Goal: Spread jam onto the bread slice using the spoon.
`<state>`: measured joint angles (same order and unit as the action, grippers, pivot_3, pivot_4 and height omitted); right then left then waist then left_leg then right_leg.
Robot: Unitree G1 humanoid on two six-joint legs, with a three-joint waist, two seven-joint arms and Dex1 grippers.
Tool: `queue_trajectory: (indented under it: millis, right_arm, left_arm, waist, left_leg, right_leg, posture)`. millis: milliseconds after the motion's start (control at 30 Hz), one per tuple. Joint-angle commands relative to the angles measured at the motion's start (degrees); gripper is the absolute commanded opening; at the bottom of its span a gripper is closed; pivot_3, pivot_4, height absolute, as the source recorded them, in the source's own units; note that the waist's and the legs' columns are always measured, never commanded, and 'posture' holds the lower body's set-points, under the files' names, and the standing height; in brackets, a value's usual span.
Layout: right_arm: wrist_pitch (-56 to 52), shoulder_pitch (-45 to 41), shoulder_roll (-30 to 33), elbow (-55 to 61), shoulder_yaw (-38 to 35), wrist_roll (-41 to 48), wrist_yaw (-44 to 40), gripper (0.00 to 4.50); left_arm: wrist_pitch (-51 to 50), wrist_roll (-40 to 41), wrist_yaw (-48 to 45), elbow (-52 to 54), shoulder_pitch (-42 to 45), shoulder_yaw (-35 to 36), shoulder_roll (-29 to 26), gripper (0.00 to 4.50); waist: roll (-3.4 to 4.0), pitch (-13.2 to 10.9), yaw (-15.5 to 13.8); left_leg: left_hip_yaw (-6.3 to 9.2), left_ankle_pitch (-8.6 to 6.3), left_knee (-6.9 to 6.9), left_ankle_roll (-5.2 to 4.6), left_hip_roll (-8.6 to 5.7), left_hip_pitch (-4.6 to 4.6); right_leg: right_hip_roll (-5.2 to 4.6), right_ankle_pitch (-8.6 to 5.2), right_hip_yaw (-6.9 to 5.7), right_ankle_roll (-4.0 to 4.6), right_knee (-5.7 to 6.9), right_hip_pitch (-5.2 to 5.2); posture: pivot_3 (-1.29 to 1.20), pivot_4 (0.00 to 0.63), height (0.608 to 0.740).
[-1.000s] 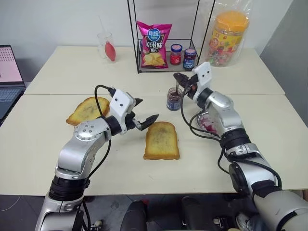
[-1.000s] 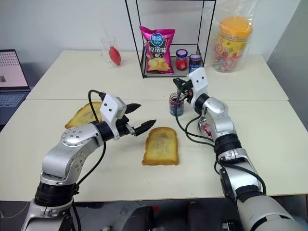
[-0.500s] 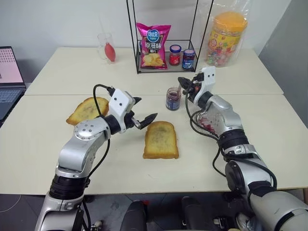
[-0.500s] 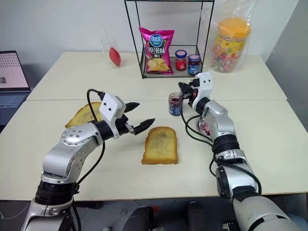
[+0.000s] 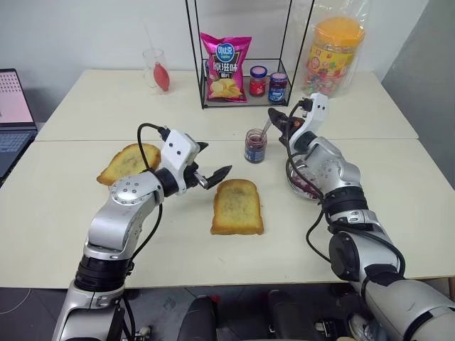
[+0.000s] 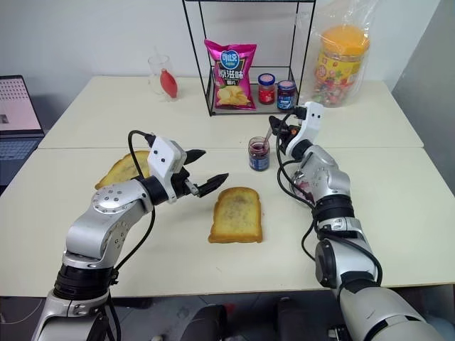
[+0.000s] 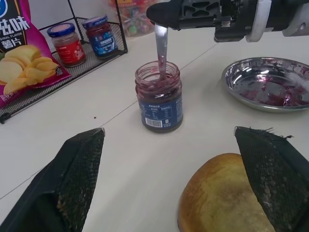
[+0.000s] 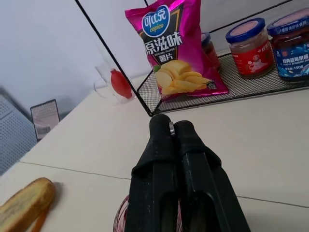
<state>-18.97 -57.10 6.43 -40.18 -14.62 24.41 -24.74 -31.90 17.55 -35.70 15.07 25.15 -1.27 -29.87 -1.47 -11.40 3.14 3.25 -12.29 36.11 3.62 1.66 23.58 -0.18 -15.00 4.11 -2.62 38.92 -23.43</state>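
Right now my right hand (image 5: 276,118) is pinched shut on the handle of the spoon (image 7: 160,50), holding it above the jam (image 5: 255,145). The spoon slants down from my fingers into the open jar, its bowl sunk in the dark jam. The jar stands on the counter (image 5: 64,213) just in front of the wire rack (image 5: 206,78), which carries a pink chip bag (image 5: 227,66) and two small capped jars, one red (image 5: 258,80) and one blue (image 5: 279,87).

My left hand (image 5: 211,162) is wide open and holds nothing; it hangs level above the counter, its fingers pointing toward the jar, just beside the domed end of the bread slice (image 5: 237,207). That slice lies flat on the counter, nearer to me than the jar and apart from it, its browned face up. A second piece of toast (image 5: 129,163) lies off to my left. A metal dish (image 7: 269,89) smeared with jam sits on the counter beneath my right forearm, to the right of the jar.
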Motion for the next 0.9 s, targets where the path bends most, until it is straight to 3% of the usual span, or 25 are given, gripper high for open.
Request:
queue_trajectory:
  millis: [33,900]
  right_arm:
    - [-0.7,-2.5,-0.1,3.3,-1.3,2.2,0.3,0.04]
    - [-4.0,-3.4,-0.7,2.9,-4.8,6.2,4.4,0.04]
  left_arm:
    - [1.7,-0.4,-0.3,0.4,1.0,0.0,0.1,4.50]
    - [4.1,-1.4,-0.7,-2.5,2.4,-0.6,0.5,4.50]
  waist:
    - [0.00,0.0,0.1]
    - [0.00,0.0,0.1]
  left_leg:
    - [0.00,0.00,0.00,0.00,0.00,0.00]
    - [-0.01,0.00,-0.01,0.00,0.00,0.01]
  right_leg:
    - [0.00,0.00,0.00,0.00,0.00,0.00]
    - [0.01,0.00,0.01,0.00,-0.01,-0.01]
  posture:
    - [0.00,0.150,0.740]
    - [0.00,0.150,0.740]
